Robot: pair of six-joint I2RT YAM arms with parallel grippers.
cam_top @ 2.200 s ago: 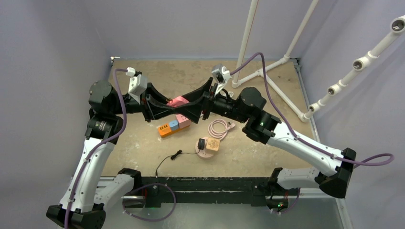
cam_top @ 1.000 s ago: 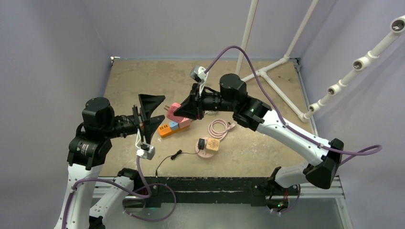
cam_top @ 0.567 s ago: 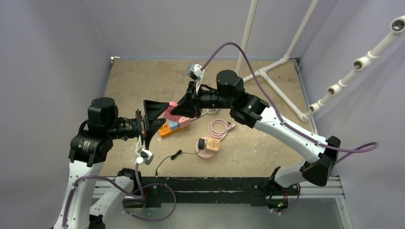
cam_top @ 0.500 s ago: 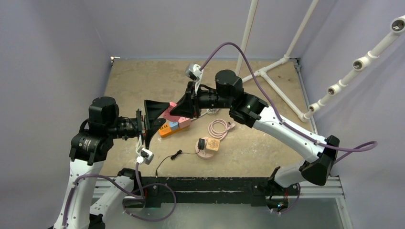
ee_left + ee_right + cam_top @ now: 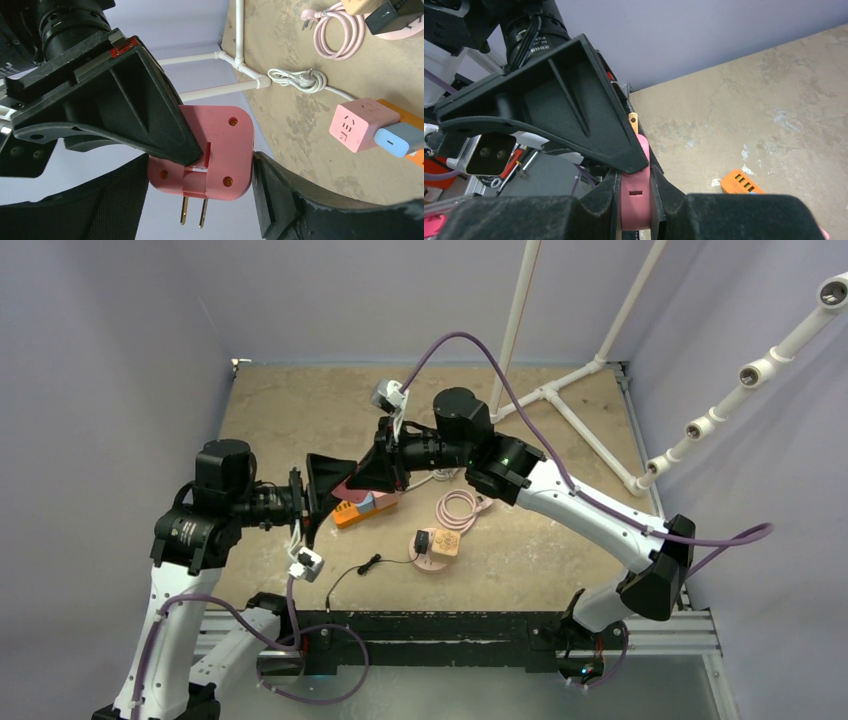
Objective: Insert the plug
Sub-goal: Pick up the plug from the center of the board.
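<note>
**A:** How does the right pincer (image 5: 635,212) stand?

**B:** Clamped on the pink plug (image 5: 220,145), one finger on each flat face. It holds the plug in the air above the counter (image 5: 280,410).

**A:** And the left pincer (image 5: 201,162)?

**B:** Its fingers (image 5: 285,200) are spread wide, one at each side edge of the same plug and right up against it. I cannot tell whether they press on it or only meet it.

**A:** Which way does the plug point?

**B:** Two brass prongs (image 5: 192,212) stick out of one edge, clear of both pincers. In the left wrist view they point to the bottom.

**A:** What lies below?

**B:** An orange power strip (image 5: 350,512) lies on the counter. A pink cube socket (image 5: 357,122) and a blue block (image 5: 402,140) touch each other at its end.

**A:** Farther out?

**B:** Beside the cube is a bundled white cord (image 5: 300,79), then a coiled pink cable (image 5: 458,508). Nearer the arm bases, a wooden block (image 5: 446,544) with a black adapter sits on a round pink base. A thin black lead (image 5: 350,575) lies next to that. A white pipe frame (image 5: 520,310) stands at the far right corner.
</note>
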